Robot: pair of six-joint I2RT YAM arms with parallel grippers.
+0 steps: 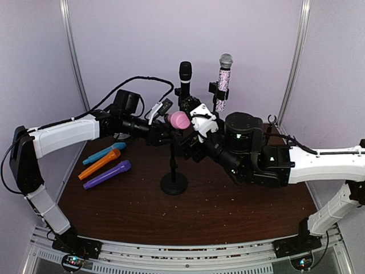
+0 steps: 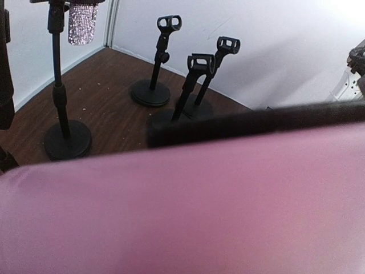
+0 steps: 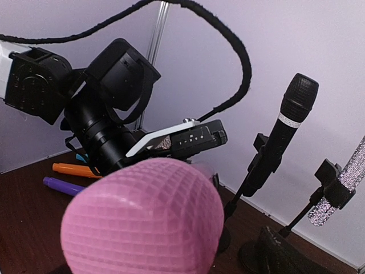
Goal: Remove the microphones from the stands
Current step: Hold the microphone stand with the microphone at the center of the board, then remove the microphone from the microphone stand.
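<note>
The pink microphone (image 1: 179,120) sits tilted atop the black stand (image 1: 174,182) at the table's middle. My left gripper (image 1: 165,130) reaches it from the left. In the left wrist view the pink body (image 2: 182,217) fills the whole lower half and hides my fingers, so I cannot tell how they stand. My right gripper (image 1: 197,127) comes in from the right, its black fingers apart just beside the head. In the right wrist view the pink mesh head (image 3: 142,220) blocks the jaws, with the left wrist behind it.
A black microphone (image 1: 185,74) and a glittery one (image 1: 223,80) stand in stands at the back. Blue (image 1: 104,153), orange (image 1: 100,164) and purple (image 1: 108,173) microphones lie at the left. Three bare stands (image 2: 154,85) stand at the back right corner.
</note>
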